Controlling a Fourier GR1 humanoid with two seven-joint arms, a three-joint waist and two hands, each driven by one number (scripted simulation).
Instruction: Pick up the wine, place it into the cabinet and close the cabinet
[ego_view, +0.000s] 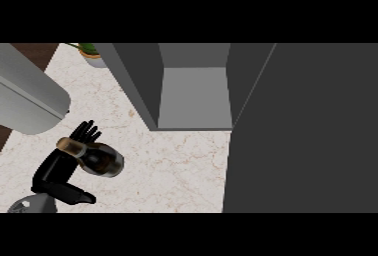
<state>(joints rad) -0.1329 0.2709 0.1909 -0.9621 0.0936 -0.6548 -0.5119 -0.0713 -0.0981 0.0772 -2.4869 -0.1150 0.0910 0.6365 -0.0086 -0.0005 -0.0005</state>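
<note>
The fingers (87, 131) of the left hand (63, 167) are showing at the lower left of the frame, fanning upward and fairly straight behind the neck of the wine (100, 159), with the thumb (77, 196) jutting out lower down toward the bottom edge. Whether they are actually closing round the bottle cannot be told from this angle (the dark body of the bottle is covering the palm side). The wine bottle is lying just against the hand, its corked neck pointing to the upper left and its rounded base toward the frame's centre, over the pale marble counter (177, 175).

Judging by this, the pick-up step is in hand: the bottle is at the hand but not yet in the cabinet (193, 95), which is standing open at the upper middle of the frame, well apart from the bottle. Its door (303, 130) is filling the right side. The next move is likely calling for a secure hold, then a carry up and to the right into the grey compartment, keeping clear of its left wall. The right hand is not showing.
</note>
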